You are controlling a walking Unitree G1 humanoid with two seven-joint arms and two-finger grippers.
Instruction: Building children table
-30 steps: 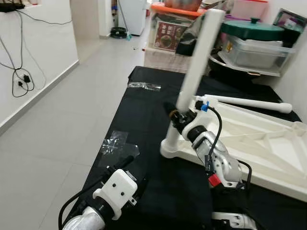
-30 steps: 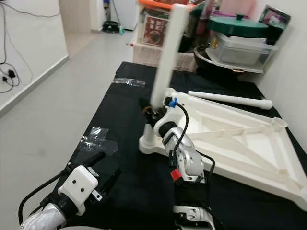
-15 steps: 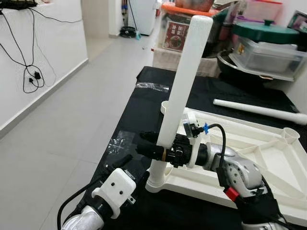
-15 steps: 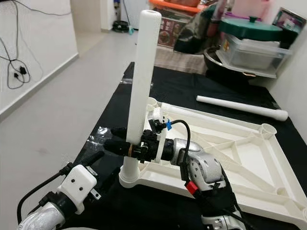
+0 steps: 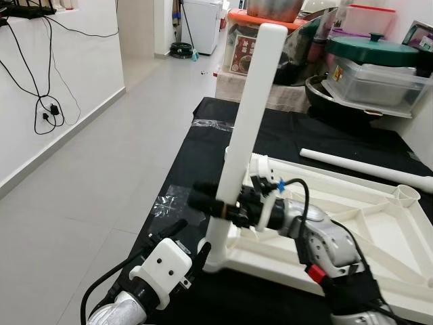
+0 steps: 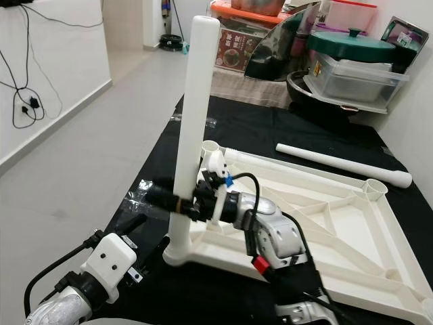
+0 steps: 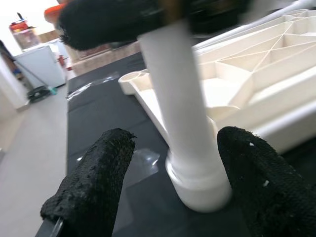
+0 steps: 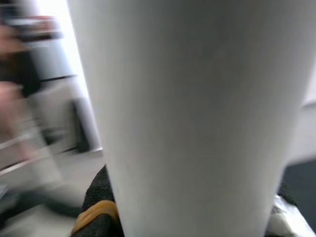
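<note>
- A tall white plastic table leg is held upright at the near left corner of the upside-down white plastic table top, with its foot in the corner socket.
- The right gripper is closed around the lower part of this leg from the side.
- In the right wrist view, the white leg is seen very close up, with a black finger and a yellow band behind it.
- In the left wrist view, the left gripper is seen spread wide, one black finger on each side of the leg's base; the fingers are not touching it.
- In the head views, the left gripper is seen low by the near left edge of the black mat.
- A second white leg is lying loose by the far edge of the table top.
- Clear plastic wrap is lying on the mat's left edge.
- The mat is spread on a table beside a grey tiled floor.
- Plastic boxes and a green lid are stacked at the back.
- Black cables are hanging on the white wall.
</note>
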